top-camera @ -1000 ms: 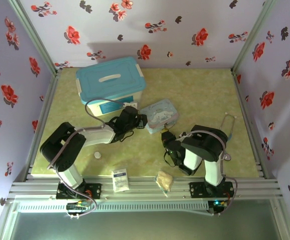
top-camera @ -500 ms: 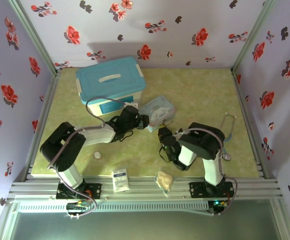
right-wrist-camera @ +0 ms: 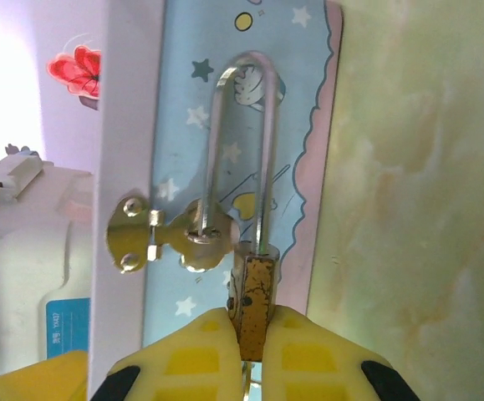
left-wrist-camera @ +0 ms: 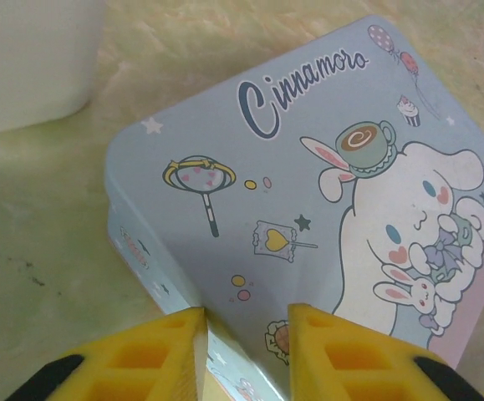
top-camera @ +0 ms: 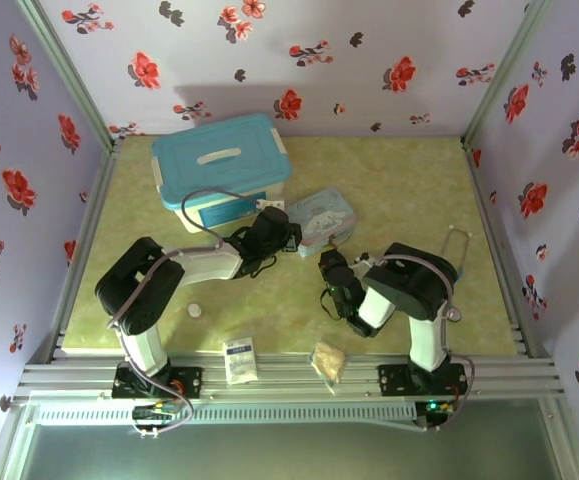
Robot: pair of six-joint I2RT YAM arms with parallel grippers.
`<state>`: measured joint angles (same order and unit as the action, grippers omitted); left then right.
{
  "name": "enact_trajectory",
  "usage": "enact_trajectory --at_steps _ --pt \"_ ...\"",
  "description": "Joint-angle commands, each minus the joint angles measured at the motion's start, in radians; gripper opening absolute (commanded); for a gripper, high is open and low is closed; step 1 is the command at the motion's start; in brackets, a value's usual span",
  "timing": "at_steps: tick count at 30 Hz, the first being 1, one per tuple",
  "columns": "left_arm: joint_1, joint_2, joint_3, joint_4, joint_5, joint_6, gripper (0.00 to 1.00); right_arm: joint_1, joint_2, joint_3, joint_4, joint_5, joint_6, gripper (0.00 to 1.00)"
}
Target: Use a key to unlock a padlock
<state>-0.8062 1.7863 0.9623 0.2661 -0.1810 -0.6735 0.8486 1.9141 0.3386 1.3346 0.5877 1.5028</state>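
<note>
Two pincers are in play, and only one has the lock. My right pincer (right-wrist-camera: 252,324) is pressed together on the brass body of the padlock (right-wrist-camera: 252,288), which the right wrist camera shows edge-on, pinched between the yellow fingertips. From there the shackle (right-wrist-camera: 267,167) runs straight away from the pincer, its long axis in line with the fingers. It lies flat against the side wall of the cartoon tin (left-wrist-camera: 308,209). One leg drops into the body. The other passes through the eye of the small metal hasp (right-wrist-camera: 154,238) on the tin, so the lock hangs from that clasp. I can't tell from this angle whether that leg is seated in the body or free.

My left pincer (left-wrist-camera: 246,351) is spread, with a clear gap between its fingers. It hovers at the near corner of the tin's lid, and the tin's edge shows through the gap. I can't say whether it touches.

From above, the tin sits mid-counter (top-camera: 399,190), just beside the white box with the blue lid (top-camera: 224,160). The left arm is at its left end and the right arm comes in from the front.

I can't make out the key. A thin sliver shows below the body between the right fingers, too little to name. By my reading the keyway end faces back into the right pincer, so a key would have to enter along that same axis. The left arm is the free one to bring it.
</note>
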Motion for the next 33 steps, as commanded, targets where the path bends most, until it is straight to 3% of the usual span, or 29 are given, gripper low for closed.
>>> enact_trajectory --at_steps 1,8,12,15,20,25,33 --pt "0.023 0.082 -0.079 -0.279 -0.076 0.041 0.28 -0.011 -0.073 -0.006 0.052 0.049 -0.056 0.0" --pt "0.042 0.062 -0.112 -0.249 -0.052 0.033 0.29 -0.04 -0.005 -0.079 0.052 0.021 0.081 0.0" --pt "0.058 0.037 -0.118 -0.24 -0.027 0.026 0.3 -0.051 -0.034 -0.095 0.049 -0.076 -0.02 0.0" --pt "0.091 0.019 -0.137 -0.203 0.011 0.023 0.31 -0.076 -0.089 -0.124 -0.067 -0.146 0.002 0.0" --pt "0.127 0.017 -0.106 -0.225 0.028 0.058 0.34 -0.112 -0.149 -0.106 -0.268 -0.357 -0.035 0.0" --pt "0.156 -0.007 -0.081 -0.238 0.044 0.077 0.36 -0.148 -0.162 -0.083 -0.358 -0.583 -0.13 0.0" --pt "0.165 -0.053 -0.042 -0.272 0.049 0.103 0.41 -0.218 -0.266 -0.07 -0.617 -0.768 -0.246 0.0"
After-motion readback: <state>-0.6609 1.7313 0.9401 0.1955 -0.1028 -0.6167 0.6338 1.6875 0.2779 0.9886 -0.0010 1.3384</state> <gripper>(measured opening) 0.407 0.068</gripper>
